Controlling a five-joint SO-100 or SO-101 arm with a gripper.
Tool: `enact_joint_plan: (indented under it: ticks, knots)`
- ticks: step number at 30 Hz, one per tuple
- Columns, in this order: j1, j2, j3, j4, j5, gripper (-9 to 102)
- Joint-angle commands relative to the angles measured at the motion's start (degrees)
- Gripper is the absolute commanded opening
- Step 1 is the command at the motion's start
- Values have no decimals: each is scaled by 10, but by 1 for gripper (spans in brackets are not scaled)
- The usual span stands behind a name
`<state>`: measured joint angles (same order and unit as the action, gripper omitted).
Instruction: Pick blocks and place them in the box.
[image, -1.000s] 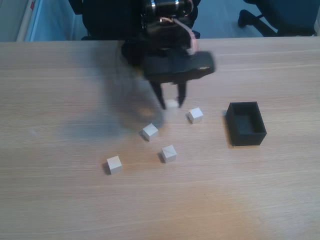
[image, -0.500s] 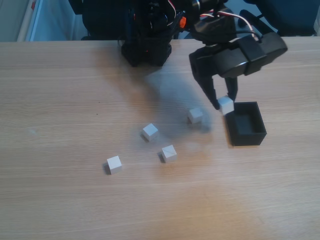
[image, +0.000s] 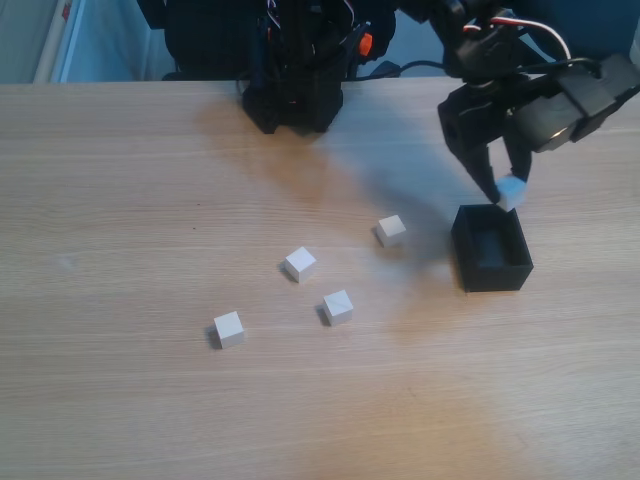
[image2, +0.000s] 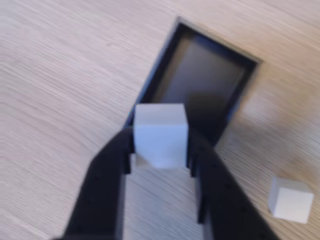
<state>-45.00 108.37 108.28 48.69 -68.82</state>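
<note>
My gripper (image: 504, 193) is shut on a white block (image: 512, 192), held just above the far rim of the black box (image: 491, 248) at the right of the fixed view. The wrist view shows that block (image2: 160, 135) pinched between both black fingers (image2: 107, 175), hanging over the near edge of the box (image2: 200, 75), whose inside looks empty. Several more blocks lie on the table to the left of the box: one (image: 390, 230) closest to it, one (image: 299, 264), one (image: 337, 306) and one (image: 228, 329). A loose block (image2: 291, 200) also sits at the lower right of the wrist view.
The arm's black base (image: 295, 70) stands at the far edge of the wooden table (image: 120, 200). Behind the table are dark chair parts (image: 560, 30).
The gripper picked a block from the table's middle, then swung right with it, from beside the box's left rim to above its far rim.
</note>
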Motion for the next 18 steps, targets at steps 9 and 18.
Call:
enact_joint_plan:
  ticks: [9, 18]
  knots:
    - [-25, -14, -69, 26, -9, 10]
    - [3, -11, -68, 45, -5, 11]
